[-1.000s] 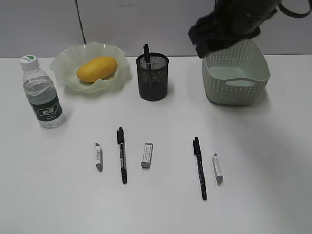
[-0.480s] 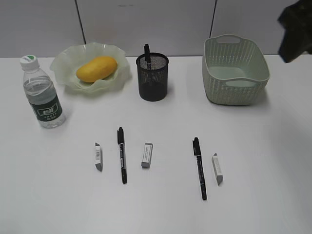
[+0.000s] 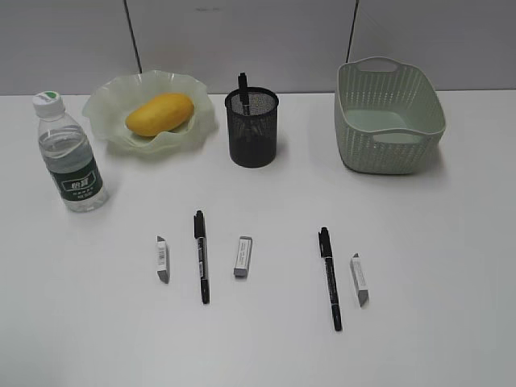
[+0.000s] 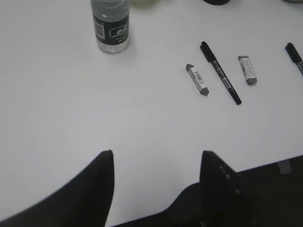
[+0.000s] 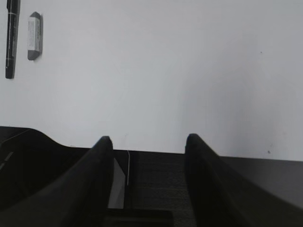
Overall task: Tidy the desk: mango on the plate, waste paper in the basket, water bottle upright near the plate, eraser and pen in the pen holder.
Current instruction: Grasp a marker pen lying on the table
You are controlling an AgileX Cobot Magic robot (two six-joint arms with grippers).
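Observation:
In the exterior view the mango (image 3: 160, 113) lies on the wavy green plate (image 3: 98, 105). The water bottle (image 3: 71, 157) stands upright left of the plate. The black mesh pen holder (image 3: 252, 129) holds one pen (image 3: 242, 82). Two pens (image 3: 201, 256) (image 3: 330, 278) and three erasers (image 3: 163, 260) (image 3: 243, 256) (image 3: 359, 279) lie on the desk (image 3: 443, 242). The basket (image 3: 435, 109) stands at the back right. No waste paper shows. My left gripper (image 4: 156, 153) is open and empty over bare desk. My right gripper (image 5: 148, 137) is open and empty at the desk's front edge.
The left wrist view shows the bottle (image 4: 110, 26), an eraser (image 4: 197, 79), a pen (image 4: 220, 72) and a second eraser (image 4: 247, 69) far ahead. The right wrist view shows a pen (image 5: 10, 38) and an eraser (image 5: 33, 35) at top left. Neither arm shows in the exterior view.
A dark arm that hung over the basket has moved off to the right and out of the exterior view. The objects on the desk have not moved.

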